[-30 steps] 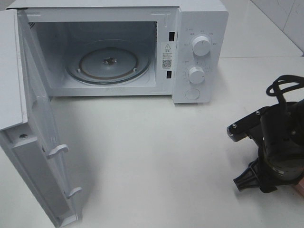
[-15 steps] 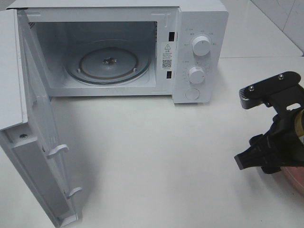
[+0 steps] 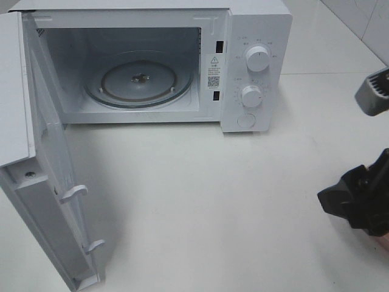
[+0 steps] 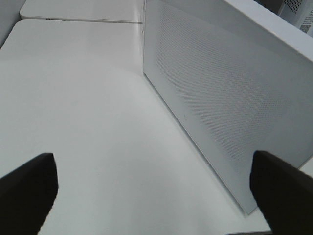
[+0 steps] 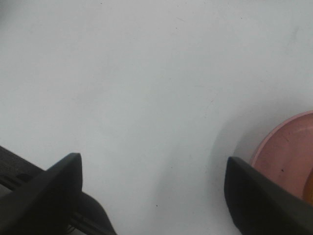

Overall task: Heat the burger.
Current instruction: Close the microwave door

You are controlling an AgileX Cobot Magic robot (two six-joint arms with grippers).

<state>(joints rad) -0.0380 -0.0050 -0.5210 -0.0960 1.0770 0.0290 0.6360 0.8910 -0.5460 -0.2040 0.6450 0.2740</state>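
Exterior high: white table (image 3: 200,201) bears an open-doored microwave (image 3: 255,67).

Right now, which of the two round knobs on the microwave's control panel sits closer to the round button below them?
The lower knob. It sits just above the round button, while the upper knob is higher up the panel.

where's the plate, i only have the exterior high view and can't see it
Observer: The pink plate shows best in the right wrist view, on the white table just beside the right gripper.
Operator: is that gripper holding anything
Observer: No, its jaws stand apart over bare table with nothing between them.
Operator: and the left gripper
Observer: The left gripper is open and empty, outside the microwave door, facing its perforated panel.
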